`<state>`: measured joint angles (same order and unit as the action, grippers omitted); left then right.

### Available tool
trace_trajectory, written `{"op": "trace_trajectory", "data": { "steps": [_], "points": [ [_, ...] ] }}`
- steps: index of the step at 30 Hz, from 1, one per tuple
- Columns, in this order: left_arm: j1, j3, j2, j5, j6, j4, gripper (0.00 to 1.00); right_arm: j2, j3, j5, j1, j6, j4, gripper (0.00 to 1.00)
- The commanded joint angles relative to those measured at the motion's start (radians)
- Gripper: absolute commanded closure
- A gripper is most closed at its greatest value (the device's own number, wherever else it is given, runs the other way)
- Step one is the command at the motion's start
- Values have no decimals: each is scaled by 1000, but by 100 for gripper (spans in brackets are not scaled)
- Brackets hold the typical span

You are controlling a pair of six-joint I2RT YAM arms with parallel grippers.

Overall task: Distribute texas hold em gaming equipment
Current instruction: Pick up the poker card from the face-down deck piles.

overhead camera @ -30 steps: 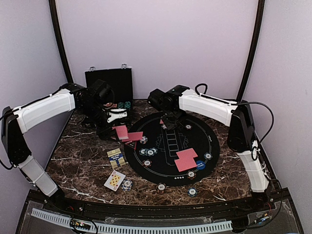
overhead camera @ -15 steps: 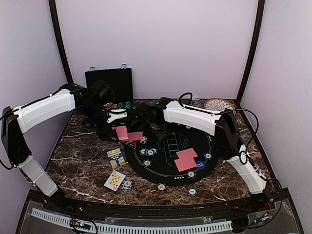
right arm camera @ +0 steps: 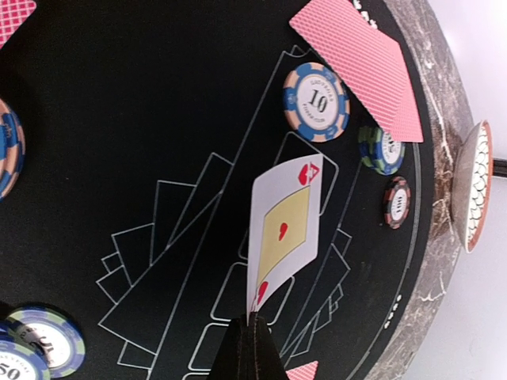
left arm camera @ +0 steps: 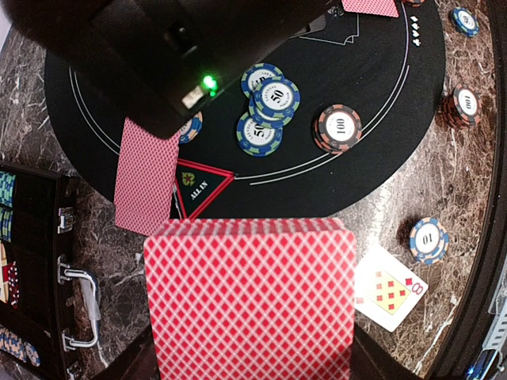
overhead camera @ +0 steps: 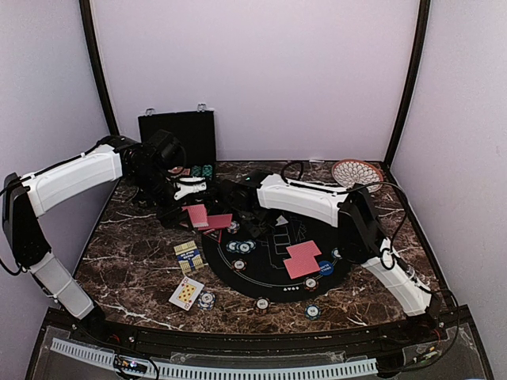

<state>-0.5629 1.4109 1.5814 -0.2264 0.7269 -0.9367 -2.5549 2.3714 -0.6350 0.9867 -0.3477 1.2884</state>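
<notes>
My left gripper (overhead camera: 181, 199) is shut on a deck of red-backed cards (left arm camera: 249, 301), held above the marble left of the black round mat (overhead camera: 269, 273). My right gripper (right arm camera: 252, 336) is shut on the edge of one face-up ace of hearts (right arm camera: 283, 229) and holds it upright above the mat's printed card outlines; in the top view the gripper (overhead camera: 261, 224) is over the mat's left half. Face-down cards (overhead camera: 301, 258) lie at the front and back of the mat. Striped chips (left arm camera: 272, 99) sit around the mat. A blue button disc (overhead camera: 325, 267) lies beside the front face-down pair.
The black chip case (overhead camera: 178, 134) stands open at the back left. A patterned plate (overhead camera: 356, 169) sits at the back right. Two face-up cards (overhead camera: 186, 292) lie on the marble at the front left. A red triangular all-in marker (left arm camera: 202, 184) and a loose red-backed card (left arm camera: 146, 176) lie near the deck.
My right arm has swung left and forward across the mat with the ace in its jaws. My left arm and the deck have not moved.
</notes>
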Motion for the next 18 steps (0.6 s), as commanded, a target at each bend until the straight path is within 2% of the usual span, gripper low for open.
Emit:
{"op": "trace_trajectory", "data": {
  "steps": [1,12,18],
  "points": [
    [6,-4,-54,-10,8,-25,100,-28,32,54,4,-61,3,100],
    [6,-5,-60,-19,17,-28,100,16,-85,26,10,-218,17,100],
    [6,-22,-72,-20,17,-26,100,-31,-10,51,-10,-220,17,100]
  ]
}}
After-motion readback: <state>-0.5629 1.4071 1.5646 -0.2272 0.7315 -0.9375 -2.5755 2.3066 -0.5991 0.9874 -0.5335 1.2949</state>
